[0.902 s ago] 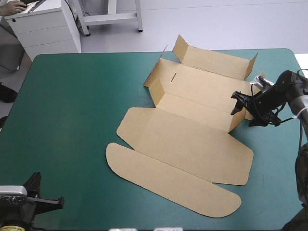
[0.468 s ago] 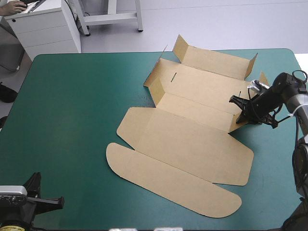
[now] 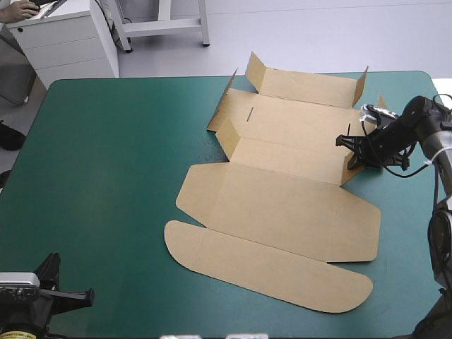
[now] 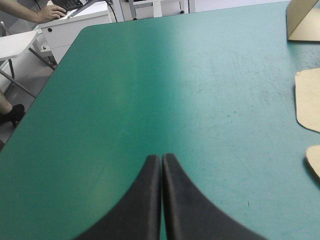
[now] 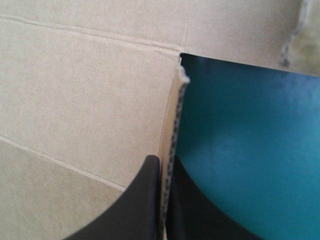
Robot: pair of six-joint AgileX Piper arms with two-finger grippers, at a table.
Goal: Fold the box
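The brown box [image 3: 282,205] lies on the teal-green cover, right of the middle. Its lid and rounded front flap are flat toward the near side, and its far walls are partly raised. My right gripper [image 3: 349,157] is at the box's right side, shut on the upright side wall. In the right wrist view the wall's raw edge [image 5: 172,125] stands between the black fingers [image 5: 162,165], with the box floor [image 5: 85,90] on one side. My left gripper [image 3: 88,295] hovers shut at the near left corner, its fingers [image 4: 161,160] meeting with nothing between them. Box edges [image 4: 307,100] lie off to its side.
Open teal-green cover [image 3: 106,176] stretches left of the box. A white cabinet [image 3: 63,42] stands beyond the table's far left corner. The table's right edge [image 3: 441,106] is close behind the right arm.
The right gripper went from open to shut on the box's right side wall. The whole box has turned slightly, its near end swinging right and its far end left.
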